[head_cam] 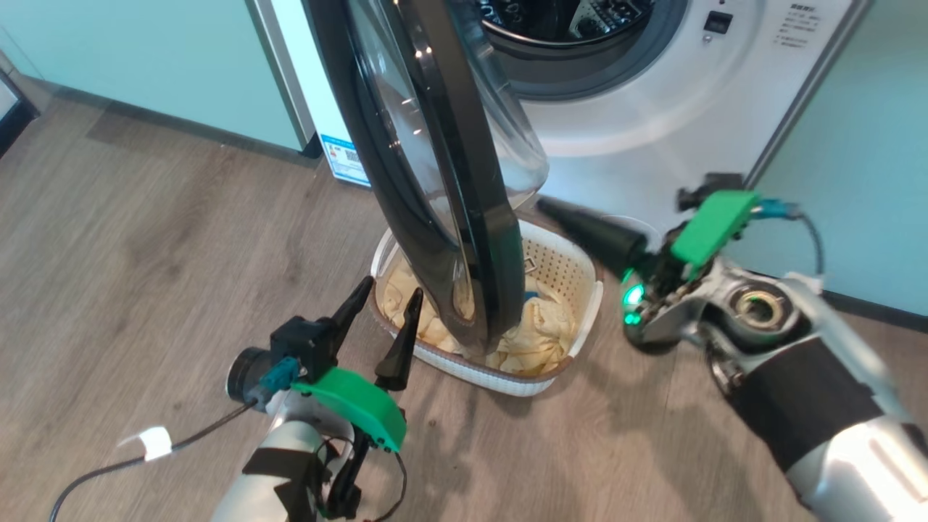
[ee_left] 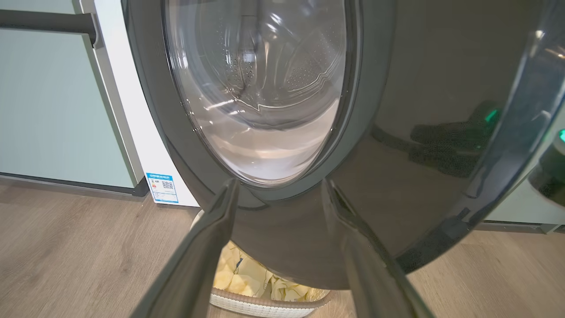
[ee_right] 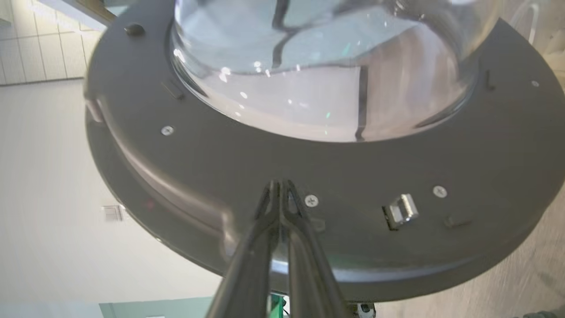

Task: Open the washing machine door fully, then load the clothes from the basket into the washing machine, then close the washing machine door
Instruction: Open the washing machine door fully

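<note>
The glossy black washing machine door stands swung out, edge-on over the cream basket, which holds pale yellow clothes. The white washing machine shows its drum mouth at the top. My right gripper is shut, its tips just off the door's inner side near the rim, below the glass bowl. My left gripper is open on the door's outer side, just short of it, above the basket's left rim. The clothes peek under the door.
Pale green cabinets flank the machine on both sides. A QR sticker sits low on the machine's left corner. Wood floor spreads to the left and front. A metal latch projects from the door's inner ring.
</note>
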Robot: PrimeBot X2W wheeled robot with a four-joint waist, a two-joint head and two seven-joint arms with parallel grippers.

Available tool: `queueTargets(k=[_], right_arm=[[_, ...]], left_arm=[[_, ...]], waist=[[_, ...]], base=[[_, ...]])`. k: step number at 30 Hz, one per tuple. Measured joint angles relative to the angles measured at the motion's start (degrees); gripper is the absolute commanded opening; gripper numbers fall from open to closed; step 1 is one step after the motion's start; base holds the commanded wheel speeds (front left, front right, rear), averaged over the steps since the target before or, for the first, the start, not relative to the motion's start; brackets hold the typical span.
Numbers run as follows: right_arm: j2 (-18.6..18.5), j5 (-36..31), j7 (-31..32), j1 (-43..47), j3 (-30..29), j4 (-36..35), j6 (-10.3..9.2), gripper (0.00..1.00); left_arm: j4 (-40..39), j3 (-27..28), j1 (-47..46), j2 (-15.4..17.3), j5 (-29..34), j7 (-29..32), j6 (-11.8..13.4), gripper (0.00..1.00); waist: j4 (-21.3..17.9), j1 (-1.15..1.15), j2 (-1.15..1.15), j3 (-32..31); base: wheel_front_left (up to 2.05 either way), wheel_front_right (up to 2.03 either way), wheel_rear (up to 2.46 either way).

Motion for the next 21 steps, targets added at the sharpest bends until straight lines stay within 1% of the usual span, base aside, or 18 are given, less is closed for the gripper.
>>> queueTargets(k=[3,7,8,9,10,15,17,21], right_arm=[[-1.5,-0.1,-3.9,0.6,-2.7,-1.8,0.0,0.0],[-3.7,-1.3,-10.9,3.4,-7.3,-4.8,0.0,0.0],[-4.4,-1.9,-12.5,4.1,-8.2,-5.7,0.0,0.18],[-5.1,-2.7,-14.0,4.9,-9.2,-6.8,0.0,0.52],[-5.8,-3.6,-15.7,5.7,-10.2,-7.9,0.0,1.0],[-9.6,-8.0,-22.8,9.9,-14.2,-11.8,0.0,1.0],[-10.0,-7.6,-24.4,12.3,-16.1,-13.1,0.0,1.0],[-11.9,-9.8,-28.7,16.9,-18.0,-15.3,0.0,1.0]], left_arm=[[0.0,0.7,0.1,0.0,0.0,0.0,0.0,1.0],[0.0,1.3,0.1,0.0,0.0,0.0,0.0,1.0],[0.0,1.4,0.2,0.0,0.0,0.0,0.0,1.0],[0.0,1.5,0.4,0.0,0.0,0.0,0.0,1.0],[0.0,1.6,0.6,0.0,0.2,0.0,0.0,1.0],[0.1,3.1,1.3,0.0,0.5,0.0,0.0,1.0],[0.1,3.4,1.4,0.0,0.5,0.0,0.0,1.0],[0.2,4.6,2.3,0.0,1.0,0.0,0.0,1.0]], waist=[[-0.4,0.01,0.0,-0.2],[-1.1,0.0,0.0,-0.5],[-1.3,0.01,0.0,-0.5],[-1.4,0.0,0.0,-0.6],[-1.7,0.0,0.0,-0.7],[-2.7,0.0,0.0,-1.4],[-3.2,0.0,0.0,-1.8],[-4.4,0.0,0.0,-2.2]], base=[[0.0,0.0,0.0],[0.0,0.0,0.0],[0.0,0.0,0.0],[0.0,0.0,0.0],[0.0,0.0,0.0],[0.0,0.0,0.0],[0.0,0.0,0.0],[0.0,0.0,0.0]])
